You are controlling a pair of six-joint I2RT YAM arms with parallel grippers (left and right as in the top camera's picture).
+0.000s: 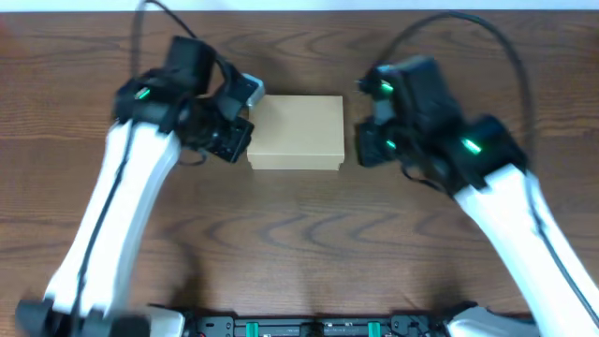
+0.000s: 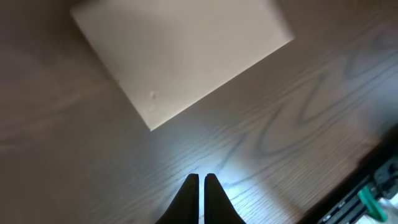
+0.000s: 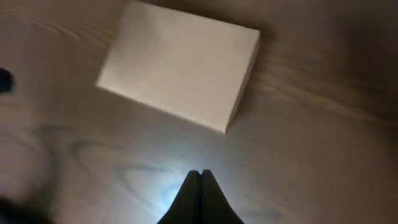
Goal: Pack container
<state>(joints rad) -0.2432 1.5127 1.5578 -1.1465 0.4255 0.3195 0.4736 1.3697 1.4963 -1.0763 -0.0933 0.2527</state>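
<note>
The container [image 1: 296, 131] is set closed at mid-table [image 1: 299, 234], its faces plain tan, with bare wood along its near edge. The left gripper [image 2: 200, 182] and right gripper [image 3: 200, 175] are held closed and empty, flanking its short sides without touching.

A dark brown tabletop [image 1: 299, 234] with bold, swirling wood grain fills nearly every view. Along its far edge the overhead view shows a thin pale strip [image 1: 374, 4], too narrow to tell whether it is wall or floor. A black rail [image 1: 309, 328] with small green fittings runs along the near edge. In both wrist views a bright, cool patch of light [image 2: 230, 177] glares off the wood.
</note>
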